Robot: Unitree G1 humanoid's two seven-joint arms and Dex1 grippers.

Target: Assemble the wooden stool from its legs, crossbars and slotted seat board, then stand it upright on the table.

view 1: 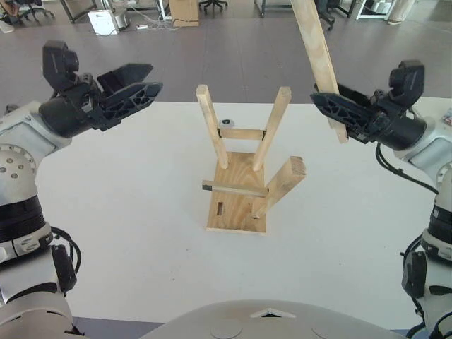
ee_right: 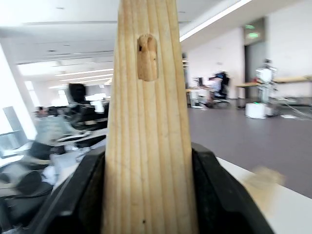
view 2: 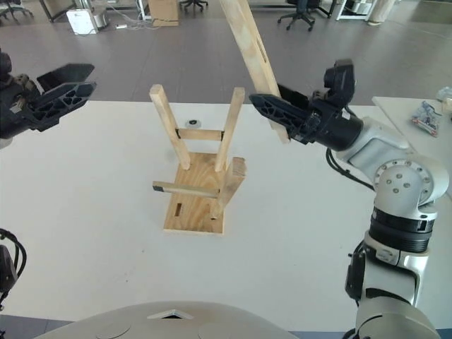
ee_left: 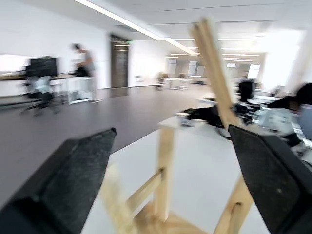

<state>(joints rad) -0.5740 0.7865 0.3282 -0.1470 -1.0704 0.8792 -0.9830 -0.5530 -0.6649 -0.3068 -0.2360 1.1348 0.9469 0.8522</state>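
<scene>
Both head cameras are looking forward and down from high behind the arms. They are sharing the white table point(view 1: 127, 212) and the half-built stool point(view 1: 233, 208) sitting between the left gripper point(view 1: 153, 78) and the right gripper point(view 1: 316, 95). The left wrist camera is peering out between its own spread fingers point(ee_left: 73, 175) toward that same stool, close by. The right wrist camera is staring along the leg point(ee_right: 148, 146) clamped just before it.

It was an open-plan office: rolling chairs point(view 2: 300, 14) stood on grey floor point(view 1: 240, 56), with desks point(ee_left: 73, 84) under long ceiling lights point(ee_left: 122, 19).
</scene>
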